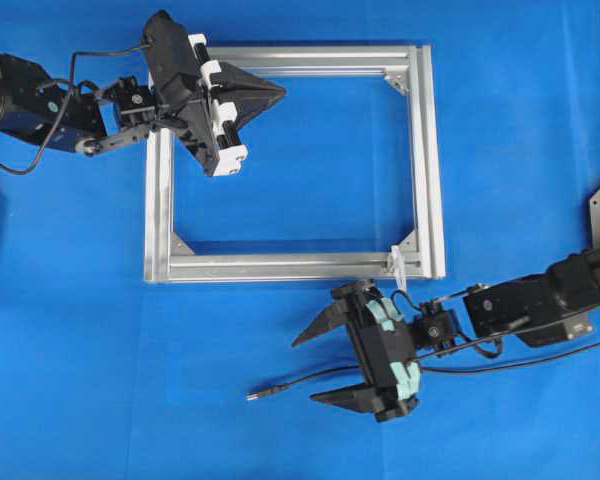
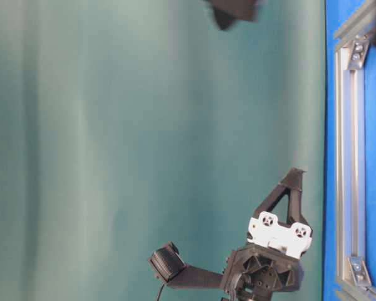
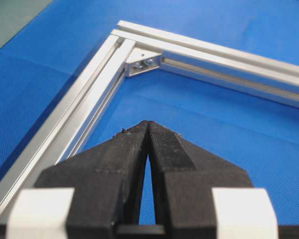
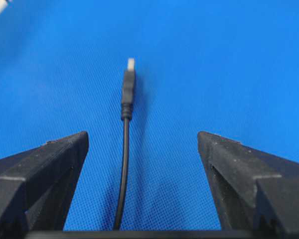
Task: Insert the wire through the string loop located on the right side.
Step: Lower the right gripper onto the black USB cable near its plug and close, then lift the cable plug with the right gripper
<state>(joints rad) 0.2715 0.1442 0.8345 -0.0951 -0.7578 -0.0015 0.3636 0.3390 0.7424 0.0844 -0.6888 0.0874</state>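
Note:
The wire [image 1: 280, 387] is a thin black cable lying on the blue mat below the frame, its plug tip pointing left. It runs between the fingers of my right gripper [image 1: 305, 370], which is open and touches nothing. In the right wrist view the wire [image 4: 124, 149] lies nearer the left finger, with my right gripper [image 4: 142, 134] spread wide around it. The string loop [image 1: 400, 268] is a small white tie at the frame's lower right corner, just above my right gripper. My left gripper [image 1: 280, 92] is shut and empty over the frame's top left; the left wrist view shows its tips [image 3: 148, 123] pressed together.
The silver aluminium frame [image 1: 280, 268] lies flat mid-mat, with triangular corner brackets [image 3: 144, 62] inside its corners. The table-level view shows the frame [image 2: 348, 157] edge-on at the right and my left gripper [image 2: 294, 172] beside it. Thicker black arm cables trail at the right.

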